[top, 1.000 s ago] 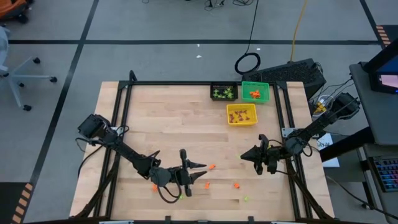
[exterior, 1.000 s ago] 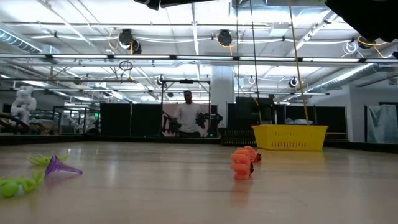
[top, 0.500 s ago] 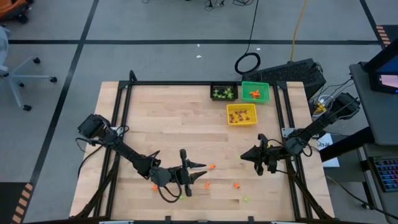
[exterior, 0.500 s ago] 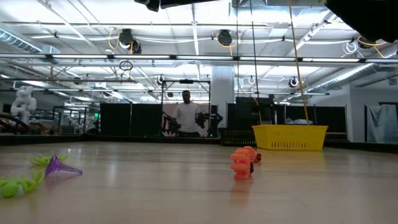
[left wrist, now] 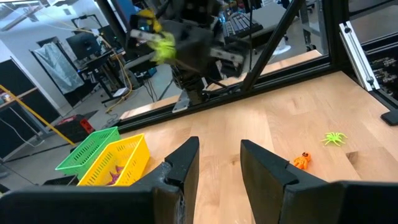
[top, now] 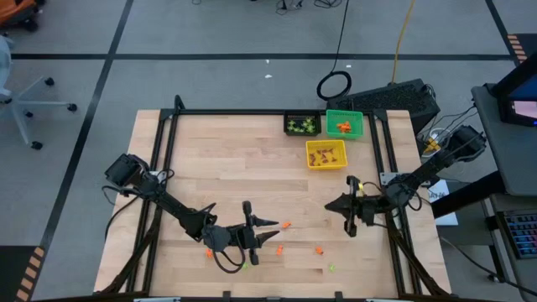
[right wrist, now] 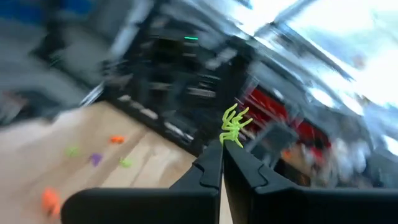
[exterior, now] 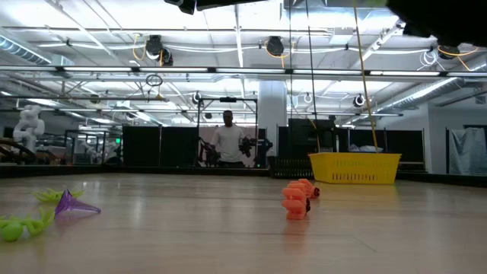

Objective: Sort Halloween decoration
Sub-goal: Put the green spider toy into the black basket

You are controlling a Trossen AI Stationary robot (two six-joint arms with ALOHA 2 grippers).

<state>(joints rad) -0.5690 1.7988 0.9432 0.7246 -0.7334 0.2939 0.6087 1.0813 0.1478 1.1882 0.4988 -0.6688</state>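
Small orange [top: 286, 225], purple [exterior: 72, 204] and light-green [top: 331, 268] trinkets lie scattered on the wooden table near its front edge. My right gripper [top: 329, 206] hovers right of the table's middle, shut on a light-green spider trinket [right wrist: 233, 126]. The left wrist view shows that spider [left wrist: 163, 46] high above the wood. My left gripper [top: 273, 231] hangs near the front middle, pointing toward the table's right edge. It is open, and only bare wood shows between its fingers [left wrist: 219, 144]. My right gripper pinches the spider's lower end [right wrist: 225, 140] between the tips of its two fingers. The rest of the spider sticks out beyond the tips, legs spread. It is lifted clear of the table.
A black bin [top: 302, 124], a green bin [top: 344, 123] and a yellow bin [top: 325, 154] stand at the table's far right, each with trinkets inside. An orange trinket [left wrist: 302, 160] and a green spider [left wrist: 334, 138] lie ahead of my left gripper. A person [exterior: 228, 141] stands far behind the table.
My right gripper has rolled about its own pointing line while staying in place, still shut on the light-green spider. Nothing on the table has moved.
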